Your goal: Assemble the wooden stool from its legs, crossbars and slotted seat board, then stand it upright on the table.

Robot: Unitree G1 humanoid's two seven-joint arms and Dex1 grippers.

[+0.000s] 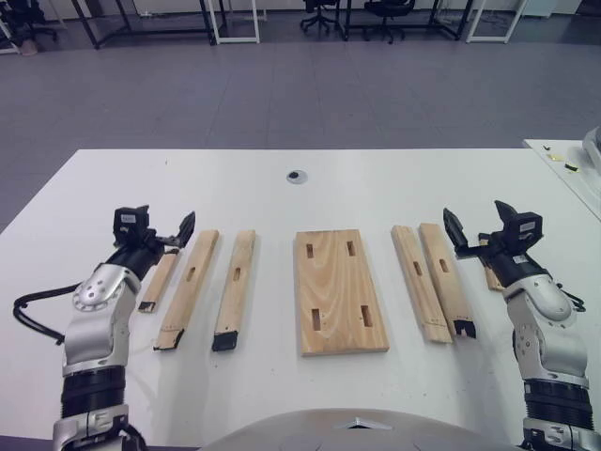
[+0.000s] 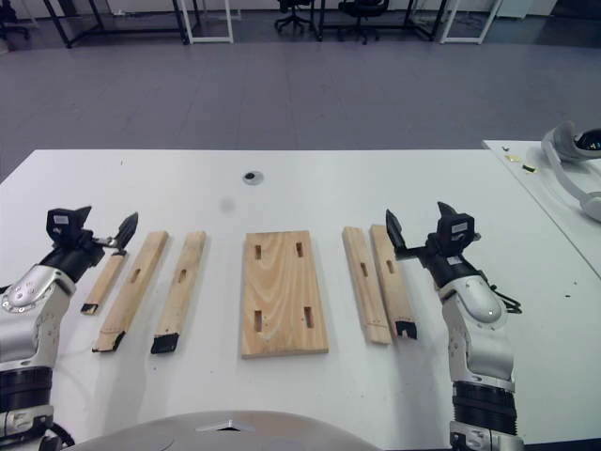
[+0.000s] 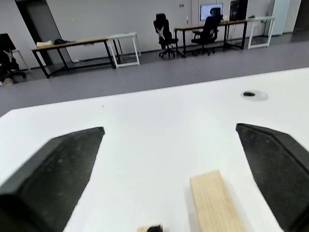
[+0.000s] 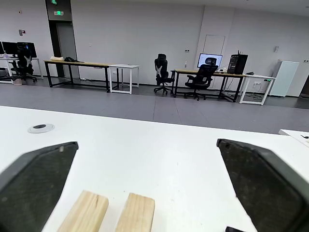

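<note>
Grey floor (image 1: pixel 282 85) runs back to white walls (image 4: pixel 145 29) — dark-framed desks (image 4: pixel 77 63), black office chairs (image 4: pixel 161 72)

On 2 bent arms, left gripper (image 1: pixel 169 216) and right gripper (image 1: pixel 474 214) gape wide.

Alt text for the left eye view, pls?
A slotted seat board lies flat in the middle of a white table, unassembled, with loose wooden bars laid in rows on both sides. The left hand and right hand hover open and empty near the outermost bars.
</note>
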